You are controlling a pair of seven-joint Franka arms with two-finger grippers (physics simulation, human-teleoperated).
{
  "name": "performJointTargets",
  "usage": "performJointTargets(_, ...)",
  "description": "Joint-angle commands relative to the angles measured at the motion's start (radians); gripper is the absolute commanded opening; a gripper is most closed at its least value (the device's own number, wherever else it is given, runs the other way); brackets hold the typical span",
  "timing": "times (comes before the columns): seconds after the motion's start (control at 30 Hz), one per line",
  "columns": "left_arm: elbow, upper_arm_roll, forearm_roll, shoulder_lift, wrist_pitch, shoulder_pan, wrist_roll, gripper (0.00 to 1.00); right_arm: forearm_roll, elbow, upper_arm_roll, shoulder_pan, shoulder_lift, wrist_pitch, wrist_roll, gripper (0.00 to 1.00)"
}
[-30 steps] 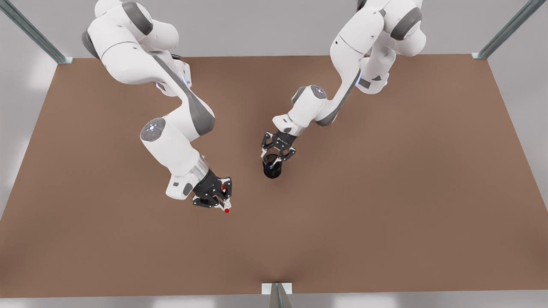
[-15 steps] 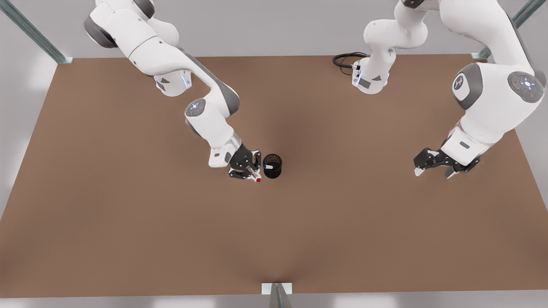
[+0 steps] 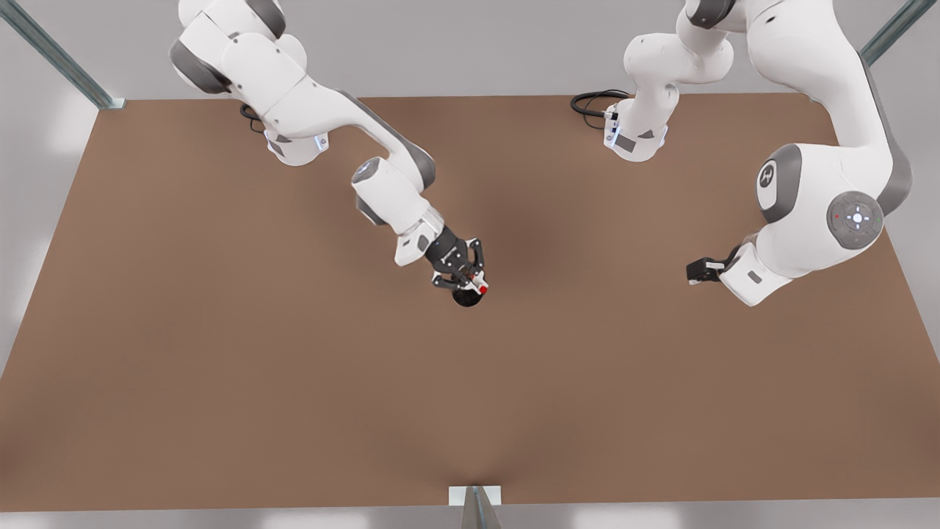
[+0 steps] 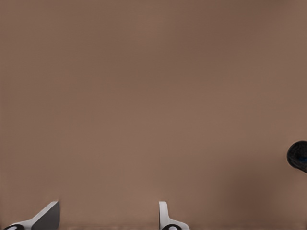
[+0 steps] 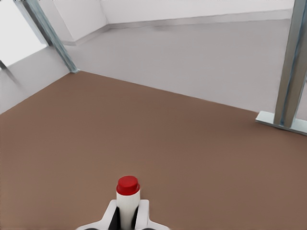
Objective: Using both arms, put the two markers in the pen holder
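Right gripper (image 3: 470, 281) clamps the red marker (image 5: 127, 196) over the pen holder (image 3: 465, 297); left gripper (image 4: 108, 218) spread wide, holding nothing

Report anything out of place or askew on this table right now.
Nothing stands out. The pen holder stands upright mid-table. The right gripper hangs over it, holding the red-capped marker. The left gripper waits open, apart, at the front view's right.
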Motion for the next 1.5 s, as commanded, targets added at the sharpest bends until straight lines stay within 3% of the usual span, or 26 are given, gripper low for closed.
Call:
performJointTargets(0.0,0.000,0.000,0.002,0.004,-0.018,0.001,-0.022,1.00,-0.003,-0.005,-0.022,0.022,0.004,0.110,0.031,0.21)
performJointTargets(0.23,0.000,0.000,0.000,0.013,-0.015,0.002,-0.019,1.00,-0.074,-0.026,-0.045,0.027,0.003,0.110,0.026,0.21)
performJointTargets(0.33,0.000,0.000,0.002,0.027,-0.009,0.002,-0.019,1.00,-0.083,-0.031,-0.094,0.079,0.003,0.110,0.026,0.21)
performJointTargets(0.4,0.000,0.000,0.002,0.030,-0.010,0.002,-0.019,1.00,-0.083,-0.031,-0.172,0.156,0.003,0.110,0.026,0.21)
performJointTargets(0.8,0.000,0.000,0.002,0.062,0.004,0.002,-0.019,1.00,-0.082,-0.143,-0.180,0.171,-0.045,0.110,0.026,0.23)
performJointTargets(0.83,0.000,0.000,0.000,0.062,0.004,0.002,-0.019,1.00,-0.082,-0.143,-0.180,0.169,-0.045,0.110,0.026,0.56)
performJointTargets(0.87,0.000,0.000,0.000,0.064,0.005,0.002,-0.019,1.00,-0.082,-0.141,-0.180,0.168,-0.045,0.110,0.026,1.00)
performJointTargets(1.0,0.000,0.000,0.002,0.070,0.011,0.002,-0.021,1.00,-0.082,-0.126,-0.181,0.159,-0.043,0.099,0.023,1.00)
performJointTargets(1.03,0.000,0.000,0.000,0.072,0.011,0.001,-0.021,1.00,-0.083,-0.076,-0.181,0.143,-0.046,0.038,0.020,1.00)
performJointTargets(1.1,0.002,0.000,0.002,0.070,0.011,0.002,-0.019,1.00,-0.082,0.233,-0.177,0.087,-0.149,-0.620,0.031,1.00)
performJointTargets(1.13,0.003,0.000,0.002,0.070,0.011,-0.001,-0.019,1.00,-0.077,0.481,-0.180,0.010,-0.146,-1.031,0.034,1.00)
performJointTargets(1.2,0.009,0.000,0.003,0.069,0.013,0.002,-0.019,1.00,-0.077,0.552,-0.181,-0.097,-0.177,-1.329,0.101,1.00)
performJointTargets(1.3,0.015,-0.001,0.005,0.065,0.030,0.007,-0.002,1.00,-0.001,0.537,-0.196,-0.266,-0.287,-1.619,0.112,1.00)
performJointTargets(1.37,0.015,0.000,0.005,0.065,0.034,0.008,-0.004,1.00,0.079,0.477,-0.322,-0.269,-0.333,-1.674,0.038,1.00)
performJointTargets(1.47,0.015,0.000,0.003,0.067,0.045,0.004,-0.002,1.00,0.067,0.478,-0.330,-0.272,-0.277,-1.641,0.035,1.00)
